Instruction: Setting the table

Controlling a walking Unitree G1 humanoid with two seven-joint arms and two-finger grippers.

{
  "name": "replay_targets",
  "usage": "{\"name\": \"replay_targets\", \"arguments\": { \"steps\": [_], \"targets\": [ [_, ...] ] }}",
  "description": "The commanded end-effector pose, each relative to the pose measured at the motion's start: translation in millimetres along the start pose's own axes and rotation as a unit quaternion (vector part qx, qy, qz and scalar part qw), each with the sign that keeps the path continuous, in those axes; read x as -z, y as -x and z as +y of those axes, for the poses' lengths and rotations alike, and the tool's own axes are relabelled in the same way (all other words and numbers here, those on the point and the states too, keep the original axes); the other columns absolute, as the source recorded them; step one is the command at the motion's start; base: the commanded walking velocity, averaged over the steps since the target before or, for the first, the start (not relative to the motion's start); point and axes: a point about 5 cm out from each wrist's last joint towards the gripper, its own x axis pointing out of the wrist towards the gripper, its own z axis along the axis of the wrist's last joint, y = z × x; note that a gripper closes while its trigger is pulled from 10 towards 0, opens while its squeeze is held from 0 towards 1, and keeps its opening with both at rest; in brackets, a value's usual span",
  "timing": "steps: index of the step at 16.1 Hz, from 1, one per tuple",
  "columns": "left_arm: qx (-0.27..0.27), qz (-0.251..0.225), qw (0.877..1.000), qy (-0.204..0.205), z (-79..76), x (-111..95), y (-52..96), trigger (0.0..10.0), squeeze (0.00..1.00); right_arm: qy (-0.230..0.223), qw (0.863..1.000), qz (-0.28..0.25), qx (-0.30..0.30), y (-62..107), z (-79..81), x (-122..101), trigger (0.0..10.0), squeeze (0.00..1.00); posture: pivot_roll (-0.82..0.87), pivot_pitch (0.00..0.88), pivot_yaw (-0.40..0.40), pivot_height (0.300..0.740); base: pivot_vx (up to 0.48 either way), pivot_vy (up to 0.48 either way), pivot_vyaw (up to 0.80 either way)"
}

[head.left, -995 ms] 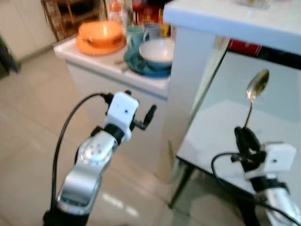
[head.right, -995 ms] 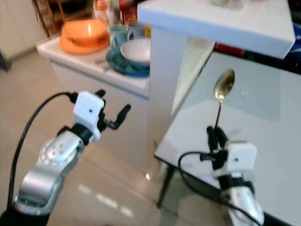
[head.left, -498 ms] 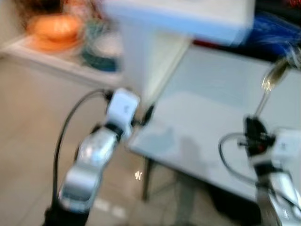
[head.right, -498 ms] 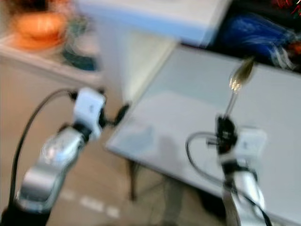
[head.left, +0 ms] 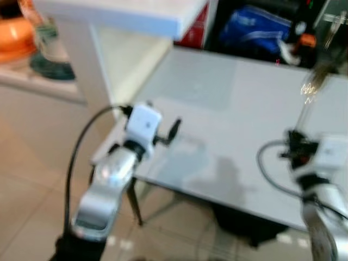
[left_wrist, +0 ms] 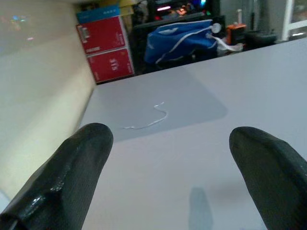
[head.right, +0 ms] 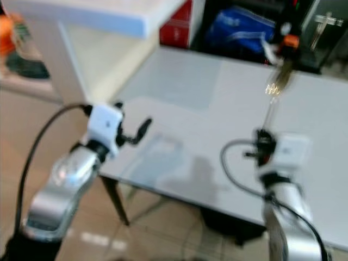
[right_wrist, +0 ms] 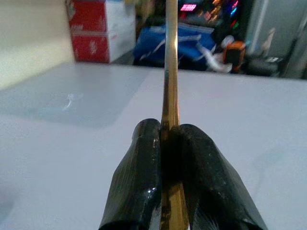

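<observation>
we carry the spoon (head.right: 273, 92) upright in our right gripper (right_wrist: 165, 143), jaws pinching its thin golden handle low down, bowl high above them over the near right part of the white table (head.left: 217, 109). with so narrow a hold, the spoon could twist or slip as we walk, and its raised bowl could tip off course. our left gripper (left_wrist: 168, 158) hovers at the table's near left edge, jaws spread with nothing between them.
</observation>
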Motion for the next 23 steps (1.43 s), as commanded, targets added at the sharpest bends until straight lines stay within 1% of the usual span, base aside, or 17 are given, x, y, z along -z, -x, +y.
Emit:
{"name": "replay_targets", "arguments": {
  "steps": [1,3,5,6,8,11,13,17,23],
  "targets": [
    [-0.001,-0.005,1.0,-0.004,-1.2,-2,-1.6,10.0,0.0,0.012,1.0,0.015,0.003,-0.1,-4.0,-1,10.0,0.0,-0.02,0.033,-0.002,0.74,0.0,-0.371,0.0],
    [0.002,-0.006,1.0,-0.006,-1.9,-2,-2.0,10.0,0.0,0.043,0.998,0.05,-0.004,-1.3,-10.3,1,10.0,0.0,-0.02,0.028,0.002,0.74,0.0,-0.371,0.0],
    [0.004,-0.007,1.0,-0.007,-2.8,-3,-2.5,10.0,0.0,0.046,0.997,0.057,-0.003,-1.1,-12.9,0,10.0,0.0,-0.02,0.028,0.002,0.74,0.0,-0.368,0.0],
    [0.006,-0.009,1.0,-0.008,-3.1,-3,-3.4,10.0,0.0,0.053,0.996,0.069,-0.001,-1.0,-16.4,0,10.0,0.0,-0.02,0.022,0.004,0.74,0.0,-0.371,0.0],
    [0.007,-0.011,1.0,-0.009,-3.2,-4,-3.9,10.0,0.0,0.056,0.996,0.075,-0.002,-1.6,-17.3,-2,10.0,0.0,-0.02,0.022,0.004,0.74,0.0,-0.371,0.0],
    [0.012,-0.013,1.0,-0.01,-4.6,-4,-5.0,10.0,0.0,0.057,0.994,0.089,-0.011,-2.5,-14.8,-1,10.0,0.0,-0.03,0.017,0.005,0.74,0.0,-0.37,0.0],
    [0.015,-0.013,1.0,-0.009,-6.2,-3,-5.1,10.0,0.0,0.057,0.992,0.116,-0.016,1.4,-8.8,8,10.0,0.0,-0.03,0.018,0.004,0.74,0.0,-0.369,0.0],
    [0.029,-0.013,0.999,-0.008,-10.2,-2,-6.6,10.0,0.0,0.062,0.987,0.146,-0.004,7.8,-10.4,17,10.0,0.0,-0.04,0.022,0.01,0.74,0.0,-0.369,0.0],
    [0.043,-0.012,0.999,-0.007,-13.1,-1,-5.8,10.0,0.0,0.056,0.987,0.149,0.003,13.8,-4.7,18,10.0,0.0,-0.05,0.034,0.023,0.74,0.0,-0.369,0.0]
  ]
}}
